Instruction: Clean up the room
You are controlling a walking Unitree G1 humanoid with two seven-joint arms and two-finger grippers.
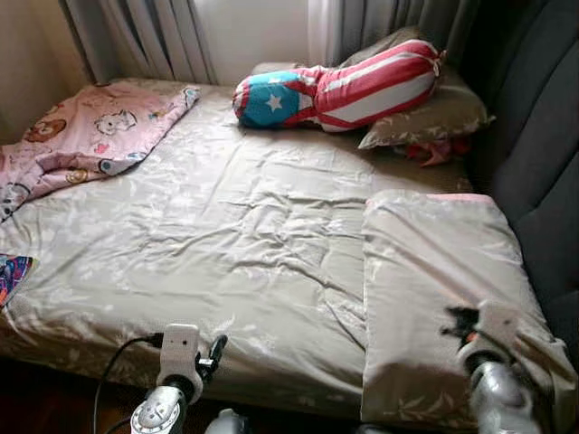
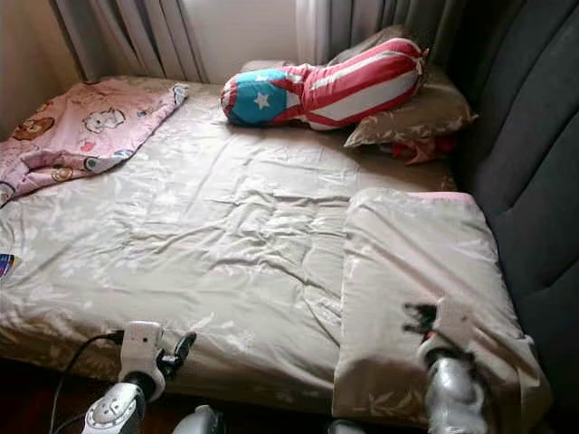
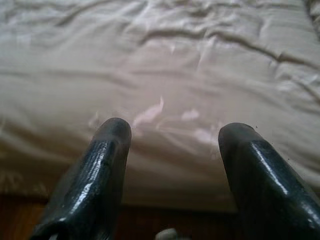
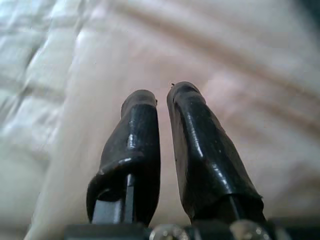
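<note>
Bed: your landmark, grey-beige sheet | folded blanket: on bed's right side, beside headboard | flag bolster: at bed's far end | pink quilt: bed's far-left corner | left tool: released, at bed's near edge | right tool: nearly clenched, grasping nothing, over folded blanket

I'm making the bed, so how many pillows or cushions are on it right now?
2. The striped bolster with a blue star panel lies at the head of the bed, resting on a beige pillow beside the dark headboard. More may hide beneath the folded blanket.
</note>
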